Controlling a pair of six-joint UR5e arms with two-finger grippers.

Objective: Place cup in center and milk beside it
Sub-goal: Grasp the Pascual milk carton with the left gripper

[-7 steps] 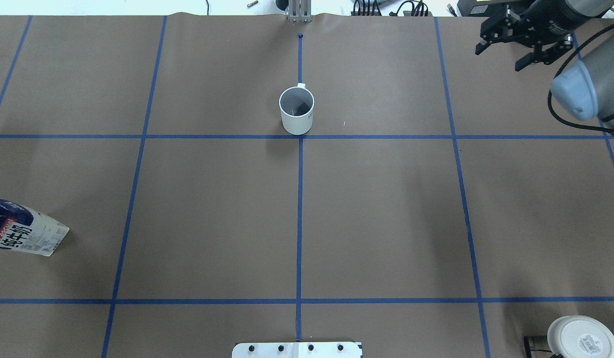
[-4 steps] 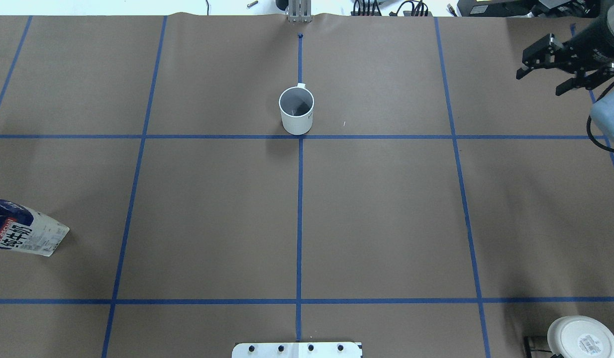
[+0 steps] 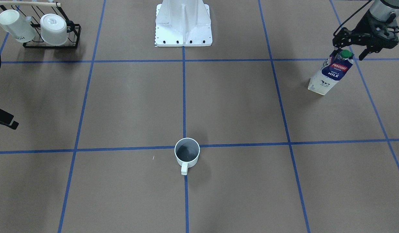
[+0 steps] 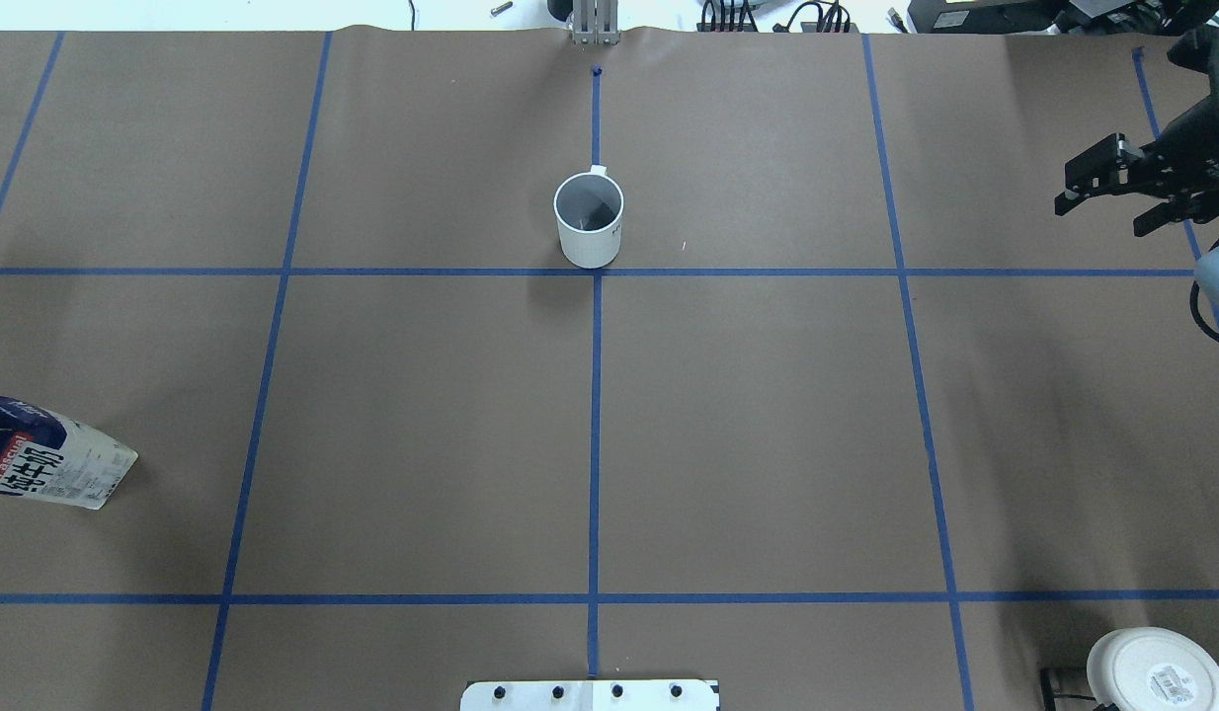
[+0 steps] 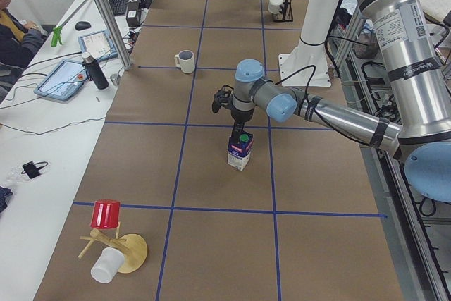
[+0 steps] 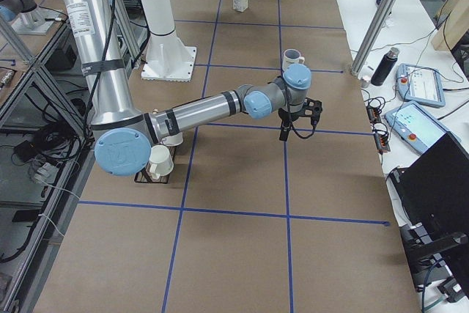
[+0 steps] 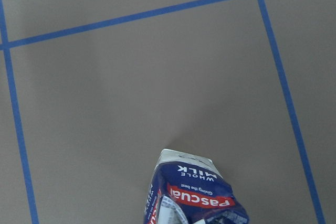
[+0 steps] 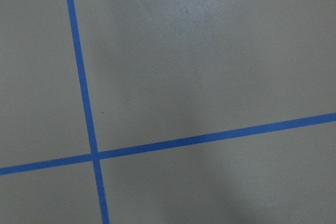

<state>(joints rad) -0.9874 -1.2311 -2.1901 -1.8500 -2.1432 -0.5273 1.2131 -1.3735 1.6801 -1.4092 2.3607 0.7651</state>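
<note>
The cup (image 4: 589,222) is a small white mug with a dark grey inside. It stands upright on the far edge of the center (image 4: 597,275), its handle pointing away from the robot; it also shows in the front view (image 3: 187,152). The milk (image 3: 330,72) stands upright far to the robot's left, at the overhead view's left edge (image 4: 46,464). My left gripper (image 3: 350,48) hovers open just above the carton's green cap, not gripping it. My right gripper (image 4: 1103,217) is open and empty, far right over bare paper.
A black rack (image 3: 41,30) with two white mugs stands near the robot's right; one cup's labelled underside (image 4: 1153,671) shows in the overhead view. The white base plate (image 4: 590,694) sits at the near middle edge. A side table with tablets (image 6: 421,86) runs along the far edge.
My right gripper has moved from the far right corner back toward the robot and the right edge, staying open. Cup and milk have not moved.
</note>
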